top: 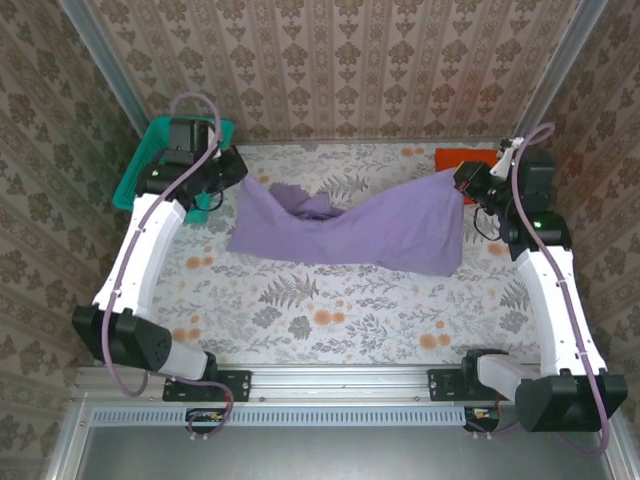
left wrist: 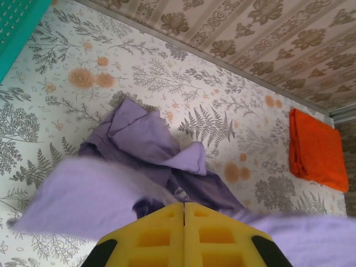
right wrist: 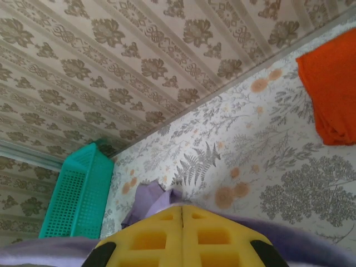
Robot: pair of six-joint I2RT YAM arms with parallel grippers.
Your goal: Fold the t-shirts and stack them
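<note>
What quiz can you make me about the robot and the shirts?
1. True or false: the orange shirt lies folded on the table.
2. What colour is the basket? A red, B teal, C black.
3. Fill in: the left fingers and right fingers are both shut on the ___ shirt.
Key: 1 true; 2 B; 3 purple shirt.
</note>
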